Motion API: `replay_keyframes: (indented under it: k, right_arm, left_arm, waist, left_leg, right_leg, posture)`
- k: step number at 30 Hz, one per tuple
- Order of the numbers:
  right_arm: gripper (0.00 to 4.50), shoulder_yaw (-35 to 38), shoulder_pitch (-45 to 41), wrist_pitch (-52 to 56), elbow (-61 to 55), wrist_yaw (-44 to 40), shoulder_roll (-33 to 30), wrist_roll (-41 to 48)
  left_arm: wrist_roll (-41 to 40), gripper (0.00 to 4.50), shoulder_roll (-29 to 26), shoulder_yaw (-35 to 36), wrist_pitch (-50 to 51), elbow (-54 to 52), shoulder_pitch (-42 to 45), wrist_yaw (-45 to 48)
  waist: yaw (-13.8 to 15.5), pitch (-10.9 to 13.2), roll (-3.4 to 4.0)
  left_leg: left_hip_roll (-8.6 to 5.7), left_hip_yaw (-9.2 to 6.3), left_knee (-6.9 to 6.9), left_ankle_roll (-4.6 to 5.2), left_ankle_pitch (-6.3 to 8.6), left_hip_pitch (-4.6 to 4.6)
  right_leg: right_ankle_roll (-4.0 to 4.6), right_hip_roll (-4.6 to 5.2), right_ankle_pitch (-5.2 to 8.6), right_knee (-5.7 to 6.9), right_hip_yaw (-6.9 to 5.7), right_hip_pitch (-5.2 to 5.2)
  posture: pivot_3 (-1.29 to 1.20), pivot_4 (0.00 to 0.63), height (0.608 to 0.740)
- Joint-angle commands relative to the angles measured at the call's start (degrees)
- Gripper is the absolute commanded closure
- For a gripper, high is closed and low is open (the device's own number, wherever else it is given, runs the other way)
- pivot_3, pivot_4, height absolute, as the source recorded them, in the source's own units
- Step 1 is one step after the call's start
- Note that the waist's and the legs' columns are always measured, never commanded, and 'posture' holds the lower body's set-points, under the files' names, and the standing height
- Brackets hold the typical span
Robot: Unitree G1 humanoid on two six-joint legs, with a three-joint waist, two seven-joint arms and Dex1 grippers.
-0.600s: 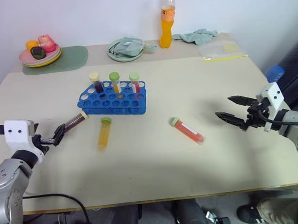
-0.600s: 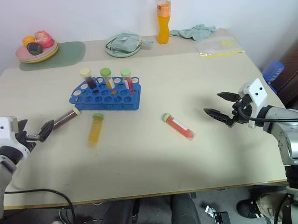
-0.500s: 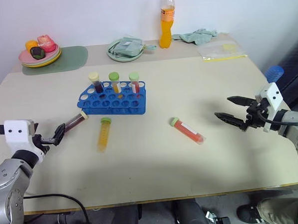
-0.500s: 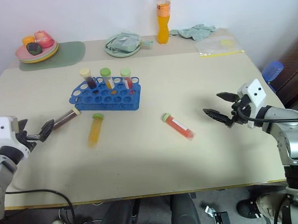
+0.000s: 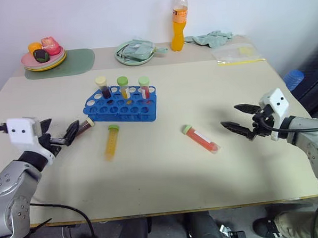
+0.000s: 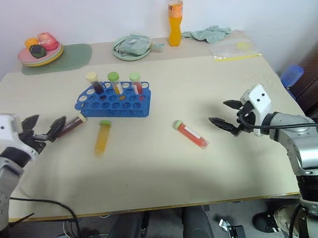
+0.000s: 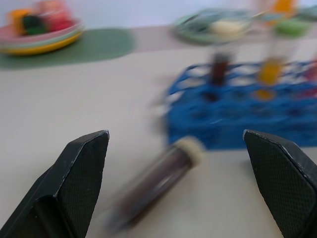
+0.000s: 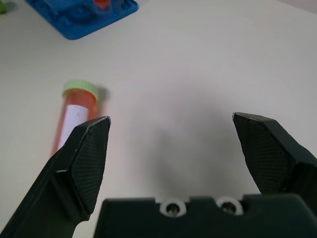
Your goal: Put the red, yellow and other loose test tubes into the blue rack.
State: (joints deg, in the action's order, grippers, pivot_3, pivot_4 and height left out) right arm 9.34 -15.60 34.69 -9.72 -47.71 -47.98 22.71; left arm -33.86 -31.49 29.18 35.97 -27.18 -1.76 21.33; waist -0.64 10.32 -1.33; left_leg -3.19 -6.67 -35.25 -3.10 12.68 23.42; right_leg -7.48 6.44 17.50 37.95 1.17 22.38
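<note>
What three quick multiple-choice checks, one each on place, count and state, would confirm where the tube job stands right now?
1. Where does the yellow tube lie?
A. in front of the blue rack
B. on the green plate
C. beside the bottle

2. How many tubes stand in the rack?
A. one
B. three
C. five

3. The left tool is:
A. shut on a tube
B. open, near the dark tube
C. inside the rack

Answers: 1 A, it lies on the table before the rack; 2 B, three caps rise from the back row; 3 B, its fingers stand apart above and short of the dark tube.
</note>
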Motion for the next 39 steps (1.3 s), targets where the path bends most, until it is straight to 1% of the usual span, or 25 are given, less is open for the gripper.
replay_keyframes:
  k: [1,2,4,6,9,12,17,20,23,26,30,31,32,33,34,36,37,38,39]
  right_arm:
    - [0.13,0.24,-0.60,8.50,-7.84,2.30,-3.65,0.66]
    - [0.13,0.50,-0.92,12.93,-11.23,2.23,-4.94,2.67]
    - [0.13,0.35,-3.32,22.63,-17.00,3.43,-5.31,7.61]
    - [0.13,-2.36,-7.44,33.50,-19.98,6.70,-4.40,9.86]
    - [0.13,-8.13,-14.62,48.19,-21.09,10.72,-2.95,10.90]
    - [0.13,-12.47,-20.65,56.68,-19.21,12.89,-0.85,11.95]
    - [0.13,-19.48,-28.31,57.81,-9.51,17.61,1.28,13.80]
    - [0.13,-23.23,-31.50,57.81,-5.29,19.40,2.02,15.25]
    - [0.13,-26.42,-33.92,57.81,-1.68,21.12,3.34,15.84]
    - [0.13,-29.71,-36.64,57.81,0.75,21.07,4.90,14.72]
    - [0.13,-33.73,-40.20,57.79,4.82,18.64,6.44,12.67]
    - [0.64,-34.51,-40.64,57.66,5.60,18.06,6.57,12.42]
    - [0.93,-35.17,-40.85,57.47,6.13,17.60,6.67,12.15]
    - [1.39,-35.57,-40.99,57.19,6.58,17.23,6.78,11.80]
    - [1.93,-35.83,-41.13,57.06,6.89,16.80,6.89,11.56]
    - [2.87,-35.91,-41.46,57.37,7.47,15.81,7.13,11.50]
    - [3.46,-35.91,-41.55,57.43,7.55,15.48,7.22,11.36]
    - [3.75,-35.82,-41.61,57.37,7.43,15.21,7.20,11.20]
    - [3.79,-35.72,-41.71,57.28,7.12,14.93,7.06,11.09]
  left_arm:
    - [-2.69,0.01,-1.04,-3.99,0.87,-2.99,1.02,3.53]
    - [-3.16,0.01,-1.68,-6.69,1.16,-3.78,1.65,5.57]
    - [-2.64,0.01,-3.29,-12.10,0.48,-3.80,2.70,10.30]
    - [-1.58,0.01,-4.09,-16.19,-0.55,-3.14,3.67,13.42]
    - [-2.24,0.01,-3.27,-21.89,-0.14,-3.47,6.54,16.04]
    - [-0.75,0.01,-3.14,-26.19,-1.45,-3.50,7.57,18.34]
    - [0.06,0.01,-1.58,-30.22,-2.49,-3.76,7.03,19.35]
    - [2.93,0.01,-3.19,-32.11,-4.90,-3.48,4.48,21.24]
    - [4.08,0.01,-4.08,-32.25,-6.61,-3.18,2.03,22.40]
    - [4.87,0.01,-4.50,-32.19,-7.88,-3.34,0.31,23.16]
    - [6.00,0.01,-4.04,-32.08,-9.28,-2.91,-0.35,22.85]
    - [6.08,0.00,-3.92,-32.00,-9.43,-2.86,-0.50,22.73]
    - [6.20,0.00,-3.87,-31.96,-9.63,-2.90,-0.76,22.70]
    - [6.33,0.00,-3.85,-32.01,-9.77,-3.00,-0.98,22.67]
    - [6.41,0.00,-3.84,-32.01,-9.90,-3.09,-1.19,22.65]
    - [6.84,0.00,-3.70,-32.10,-10.39,-2.99,-1.40,22.46]
    - [7.00,0.00,-3.64,-32.13,-10.62,-2.83,-1.46,22.46]
    - [7.16,0.00,-3.53,-32.19,-10.86,-2.59,-1.48,22.47]
    - [7.31,0.00,-3.35,-32.22,-11.10,-2.29,-1.45,22.50]
  waist:
    - [0.01,0.00,0.01]
    - [0.01,0.04,0.08]
    - [0.04,0.06,0.11]
    - [-0.16,0.06,0.12]
    - [-0.19,0.05,0.12]
    - [-0.11,0.06,0.13]
    - [-0.12,0.06,0.13]
    - [-0.29,0.06,0.13]
    - [-0.39,0.07,0.15]
    - [-0.27,0.08,0.16]
    - [-0.27,0.08,0.17]
    - [-0.19,0.08,0.17]
    - [-0.15,0.08,0.16]
    - [-0.17,0.08,0.16]
    - [-0.19,0.08,0.17]
    - [-0.21,0.08,0.17]
    - [-0.21,0.08,0.17]
    - [-0.23,0.08,0.17]
    - [-0.27,0.09,0.18]
  left_leg:
    - [0.00,0.00,0.00,0.00,0.00,0.00]
    - [0.00,0.00,0.00,0.00,0.00,0.00]
    - [0.00,0.00,0.00,0.00,0.00,0.04]
    - [0.00,-0.01,-0.02,0.00,0.00,0.04]
    - [0.01,0.00,0.01,0.02,0.01,0.03]
    - [0.00,-0.01,0.02,0.02,0.01,0.07]
    - [-0.02,0.02,0.00,0.08,0.04,0.10]
    - [-0.03,0.02,0.02,0.08,0.04,0.10]
    - [-0.01,0.04,0.02,0.11,0.06,0.10]
    - [-0.01,0.03,0.02,0.11,0.06,0.10]
    - [-0.02,0.03,0.02,0.12,0.06,0.10]
    - [-0.02,0.03,0.02,0.12,0.06,0.10]
    - [-0.02,0.03,0.02,0.12,0.06,0.10]
    - [-0.02,0.03,0.02,0.12,0.06,0.11]
    - [-0.03,0.03,0.02,0.13,0.07,0.10]
    - [-0.03,0.03,0.02,0.13,0.07,0.11]
    - [-0.02,0.03,0.03,0.13,0.07,0.11]
    - [-0.02,0.03,0.03,0.13,0.07,0.11]
    - [-0.02,0.03,0.03,0.13,0.07,0.10]
  right_leg:
    - [0.00,0.00,0.00,0.00,0.01,0.02]
    - [0.00,-0.01,0.00,0.00,-0.01,0.01]
    - [0.01,0.00,0.00,0.00,0.01,0.04]
    - [0.01,-0.01,0.00,-0.02,-0.02,0.00]
    - [0.02,-0.01,0.01,-0.03,-0.01,0.03]
    - [0.03,-0.01,0.01,-0.05,-0.01,0.06]
    - [0.01,0.03,0.00,-0.10,-0.01,0.07]
    - [0.01,0.03,0.00,-0.10,-0.01,0.08]
    - [0.01,0.02,0.00,-0.10,0.00,0.11]
    - [0.01,0.02,0.00,-0.10,0.00,0.11]
    - [0.01,0.02,0.00,-0.10,0.00,0.11]
    - [0.01,0.02,0.00,-0.11,0.00,0.11]
    - [0.01,0.02,0.00,-0.11,0.00,0.11]
    - [0.00,0.02,0.00,-0.13,0.00,0.10]
    - [0.00,0.02,0.00,-0.13,0.00,0.10]
    - [0.00,0.02,0.00,-0.13,0.00,0.12]
    - [0.00,0.02,0.00,-0.12,0.00,0.12]
    - [0.00,0.02,0.00,-0.12,0.00,0.12]
    - [0.00,0.02,0.00,-0.13,0.00,0.12]
  posture:
    - [0.00,0.150,0.740]
    - [0.00,0.150,0.740]
    - [0.00,0.150,0.740]
    - [0.00,0.150,0.740]
    - [0.00,0.150,0.740]
    - [0.00,0.150,0.740]
    - [0.00,0.150,0.740]
    - [0.00,0.150,0.740]
    - [0.00,0.150,0.740]
    - [0.00,0.150,0.740]
    - [0.00,0.150,0.740]
    - [0.00,0.150,0.740]
    - [0.00,0.150,0.740]
    - [0.00,0.150,0.740]
    - [0.00,0.150,0.740]
    - [0.00,0.150,0.740]
    - [0.00,0.150,0.740]
    - [0.00,0.150,0.740]
    - [0.00,0.150,0.740]
